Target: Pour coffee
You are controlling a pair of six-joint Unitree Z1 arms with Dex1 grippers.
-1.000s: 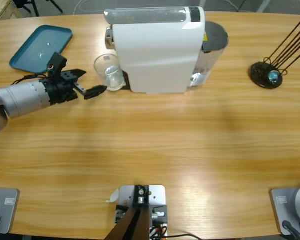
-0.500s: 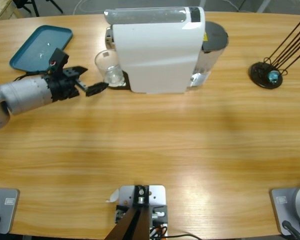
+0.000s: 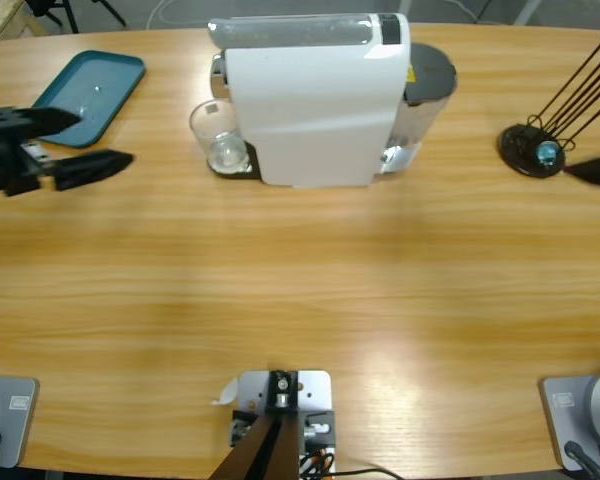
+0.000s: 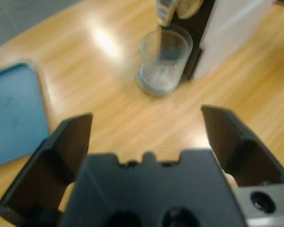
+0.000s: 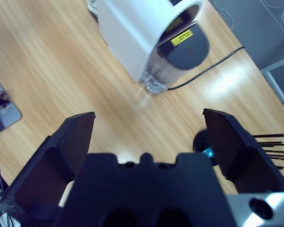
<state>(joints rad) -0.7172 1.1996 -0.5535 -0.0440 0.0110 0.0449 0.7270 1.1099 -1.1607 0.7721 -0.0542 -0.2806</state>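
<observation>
High view: the left hand [image 3: 80, 140] has pulled back from the glass tumbler [image 3: 218, 140] to the 9 o'clock edge of the surface [image 3: 300, 290], beside the teal tray [image 3: 85, 95], its jaws apart and holding nothing. The tumbler stands alone at the 9 o'clock side of the white coffee machine [image 3: 315, 100], on its drip plate. That retreat suggests placing is finished and brewing comes next.

Left wrist view: the open left hand [image 4: 146, 137] looks at the tumbler [image 4: 163, 61] at 12 o'clock under the spout; coffee cannot be made out in it.

Right wrist view: the right hand [image 5: 149, 142], jaws spread and empty, is at the 3 o'clock edge by the black stand.
</observation>
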